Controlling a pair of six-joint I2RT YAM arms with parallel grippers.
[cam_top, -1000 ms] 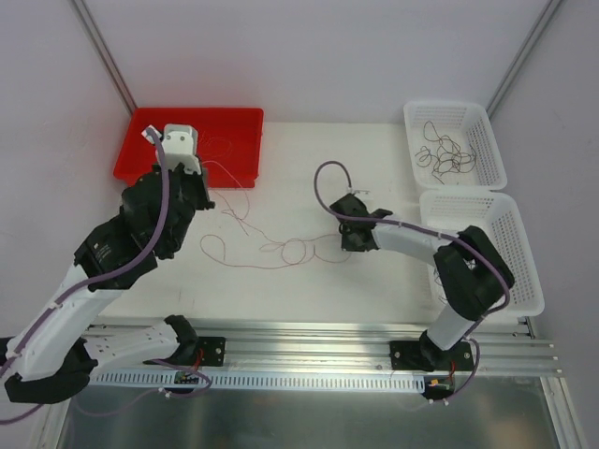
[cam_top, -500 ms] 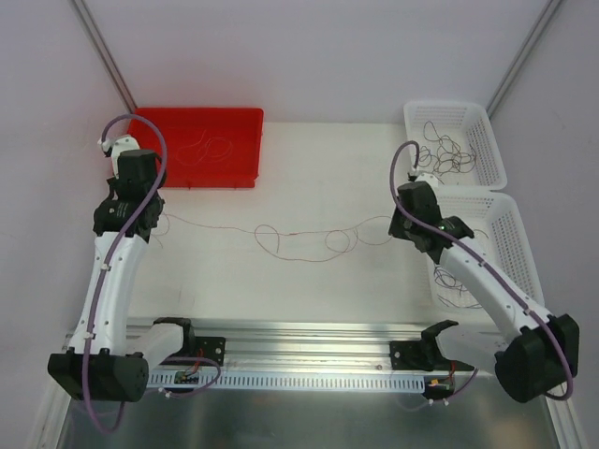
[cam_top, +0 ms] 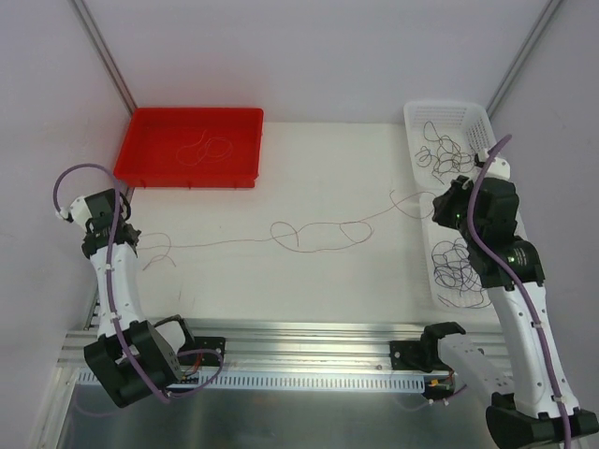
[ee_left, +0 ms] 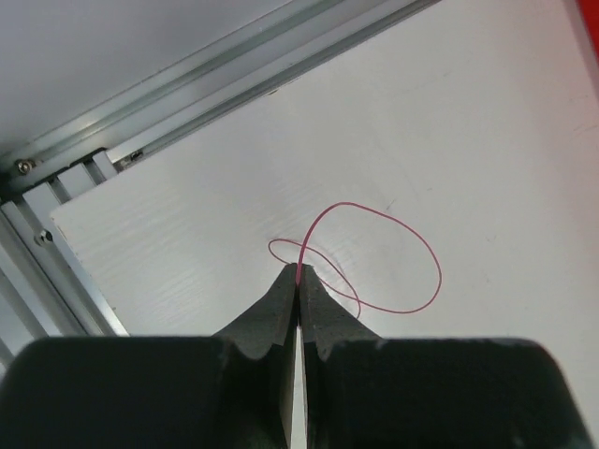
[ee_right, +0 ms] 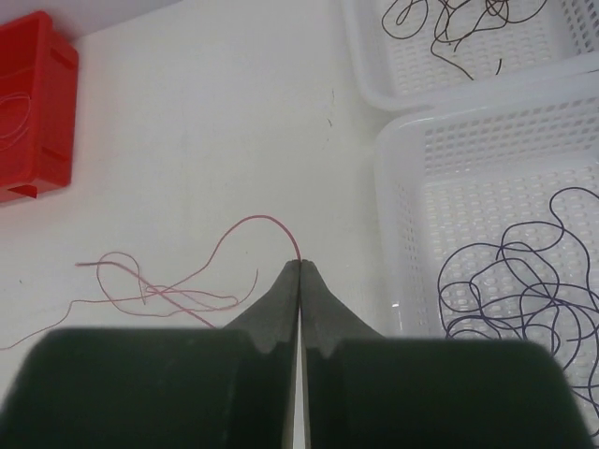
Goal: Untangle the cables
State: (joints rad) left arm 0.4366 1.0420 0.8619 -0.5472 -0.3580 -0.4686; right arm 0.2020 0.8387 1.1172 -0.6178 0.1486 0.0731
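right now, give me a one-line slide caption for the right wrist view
Right arm's jaws pinched shut on a pink cable trailing across the table, beside a basket of purple cables.

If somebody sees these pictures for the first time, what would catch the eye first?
A thin red cable runs with loops across the white table, pinched at both sides in the shut jaws of the left arm and the right arm. A bright red tray sits far left; two white baskets with dark cables stand right.
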